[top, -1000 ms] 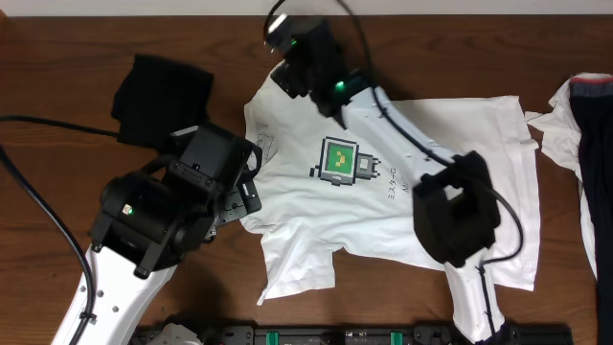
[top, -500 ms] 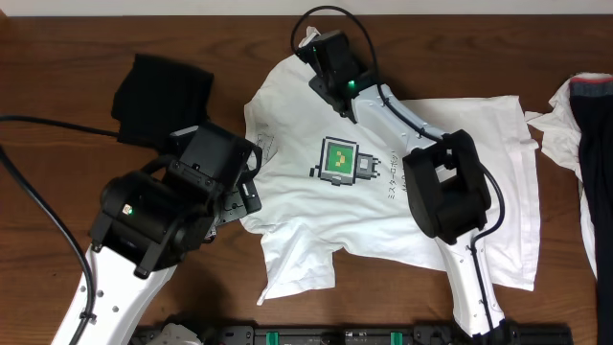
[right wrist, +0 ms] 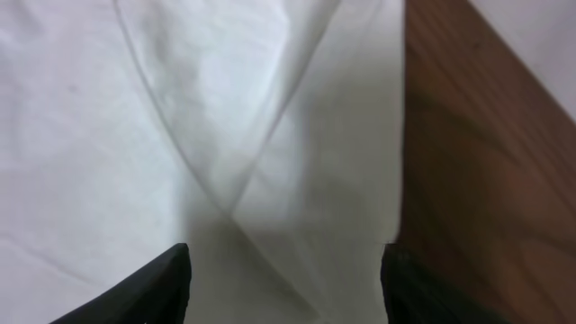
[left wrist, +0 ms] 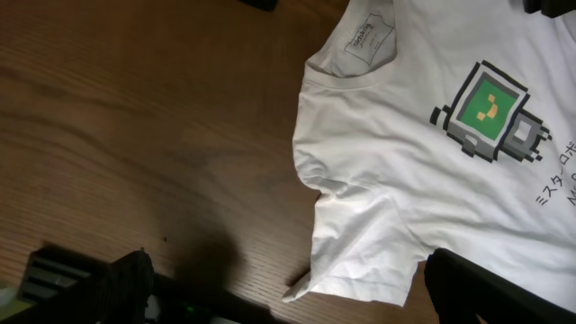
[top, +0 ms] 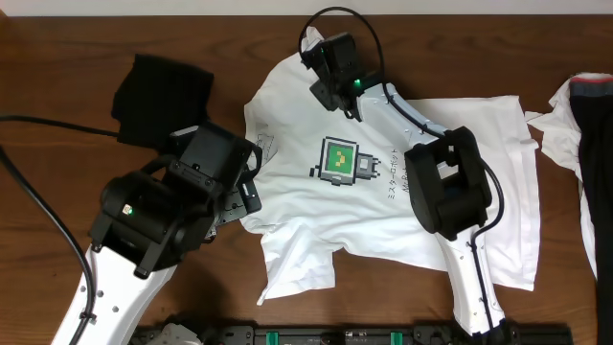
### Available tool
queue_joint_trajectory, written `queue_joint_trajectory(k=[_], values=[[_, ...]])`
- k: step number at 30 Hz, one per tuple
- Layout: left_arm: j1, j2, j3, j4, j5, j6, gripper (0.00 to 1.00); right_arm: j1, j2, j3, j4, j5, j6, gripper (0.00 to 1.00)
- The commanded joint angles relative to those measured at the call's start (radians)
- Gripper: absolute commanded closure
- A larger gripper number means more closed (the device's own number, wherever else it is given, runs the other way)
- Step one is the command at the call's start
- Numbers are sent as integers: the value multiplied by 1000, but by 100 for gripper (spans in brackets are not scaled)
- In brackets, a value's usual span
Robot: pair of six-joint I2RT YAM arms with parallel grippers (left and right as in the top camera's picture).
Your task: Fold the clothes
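R end effector [top: 316, 43], parted, over white tee [top: 316, 225]; L end effector [top: 246, 179] wide.

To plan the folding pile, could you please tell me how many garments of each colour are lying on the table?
White T-shirt: 1
Black garment: 1
White-and-dark garment, cut off by the right edge of the overhead view: 1
Total: 3

white arms [top: 88, 290] with black joints [top: 446, 196]
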Motion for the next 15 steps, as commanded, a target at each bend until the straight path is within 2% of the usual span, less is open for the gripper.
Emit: queue_joint_trajectory(k=[1, 5, 12, 15], values=[[5, 4, -2, -3, -23, -5, 2, -4, 27, 3, 3, -30, 22, 36], [5, 4, -2, -3, -23, -5, 2, -11, 35, 3, 11, -26, 23, 42], [5, 4, -2, -3, -23, -5, 2, -23, 35, 3, 36, -26, 23, 48], [5, 4, -2, -3, -23, -5, 2, -28, 35, 2, 51, -26, 23, 54]])
